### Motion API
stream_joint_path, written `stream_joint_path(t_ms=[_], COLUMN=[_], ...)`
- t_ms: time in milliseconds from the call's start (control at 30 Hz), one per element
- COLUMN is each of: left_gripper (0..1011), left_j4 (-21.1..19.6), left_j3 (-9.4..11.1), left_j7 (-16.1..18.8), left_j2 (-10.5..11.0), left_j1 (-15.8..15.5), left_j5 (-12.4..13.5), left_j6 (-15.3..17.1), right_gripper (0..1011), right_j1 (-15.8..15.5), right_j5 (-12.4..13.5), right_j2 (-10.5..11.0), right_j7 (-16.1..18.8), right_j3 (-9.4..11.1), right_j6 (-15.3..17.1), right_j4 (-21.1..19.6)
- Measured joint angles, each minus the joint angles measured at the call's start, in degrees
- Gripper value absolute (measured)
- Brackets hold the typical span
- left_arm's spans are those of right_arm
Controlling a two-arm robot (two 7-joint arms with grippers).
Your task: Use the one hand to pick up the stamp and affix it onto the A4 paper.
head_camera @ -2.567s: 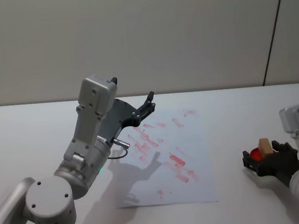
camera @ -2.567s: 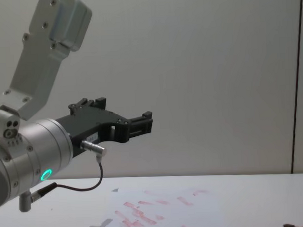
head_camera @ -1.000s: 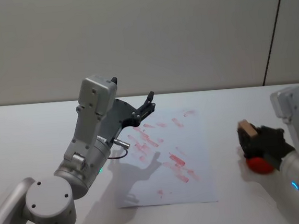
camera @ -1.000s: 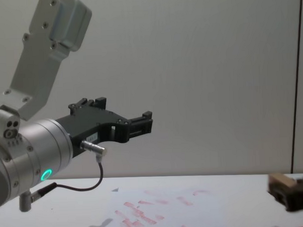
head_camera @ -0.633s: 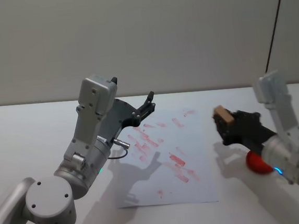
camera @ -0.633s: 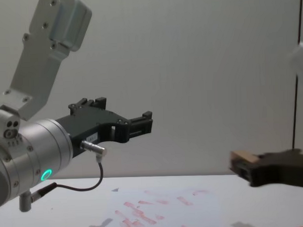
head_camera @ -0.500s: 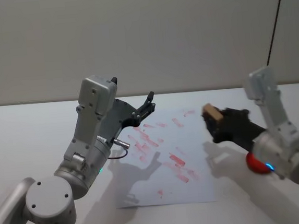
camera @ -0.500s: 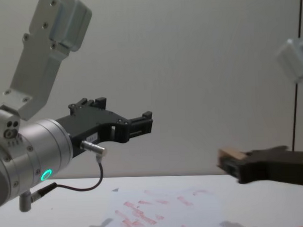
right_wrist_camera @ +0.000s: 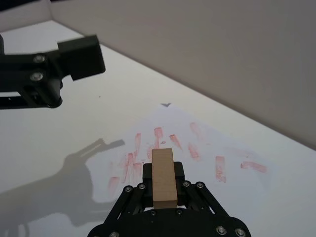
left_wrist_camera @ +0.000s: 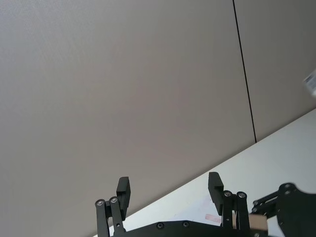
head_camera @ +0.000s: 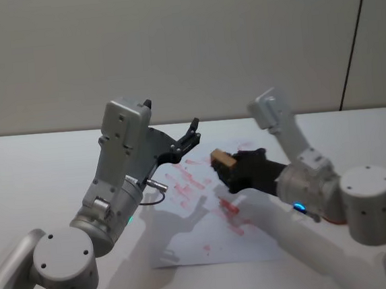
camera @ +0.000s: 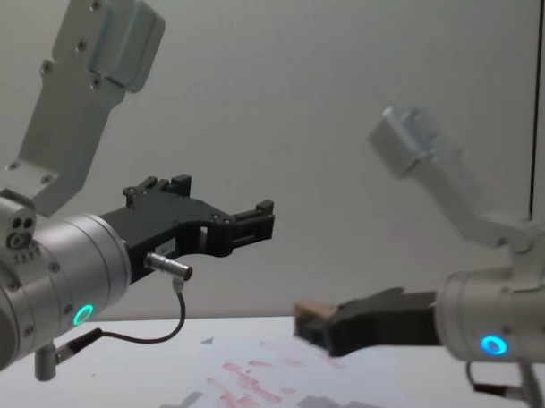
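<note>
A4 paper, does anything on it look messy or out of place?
Yes: the A4 paper carries many red smudges, scattered unevenly at differing angles. The right hand holds the stamp above it. The left hand hangs raised, open.

The stamp (right_wrist_camera: 164,181) is seen as pale, bare wood, smooth and matt. The A4 paper (right_wrist_camera: 217,143) is shown as a thin white matt sheet, smeared with red-pink ink. The right gripper (head_camera: 224,167) and left gripper (left_wrist_camera: 169,190) are finished in matt black, whether plastic or metal cannot be told. The left wrist (camera: 69,274) is cased in satin silver metal, and the table (head_camera: 26,166) is surfaced smooth, white and matt.
</note>
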Motion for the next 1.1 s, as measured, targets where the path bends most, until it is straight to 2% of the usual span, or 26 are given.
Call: stream_joint_path(t_ms=[233, 433, 667, 1100], left_gripper=[1003, 1003, 1003, 1003], left_j4=[0.0, 0.0, 0.0, 0.0], left_j3=[0.0, 0.0, 0.0, 0.0], left_j7=[0.0, 0.0, 0.0, 0.0], left_j2=[0.0, 0.0, 0.0, 0.0], left_j1=[0.0, 0.0, 0.0, 0.0], left_j5=[0.0, 0.0, 0.0, 0.0], left_j6=[0.0, 0.0, 0.0, 0.0], right_gripper=[220, 220, 220, 221], right_j1=[2.94, 3.9, 4.52, 5.5], right_j5=[-3.69, -5.41, -6.12, -5.68], right_j2=[-1.68, -2.19, -2.48, -3.01], right_j7=[2.41, 2.97, 3.28, 3.19], right_j3=[-1.56, -2.24, -2.6, -2.82], right_j6=[2.17, 3.69, 4.77, 5.26], right_j4=[5.56, 8.3, 10.06, 12.1])
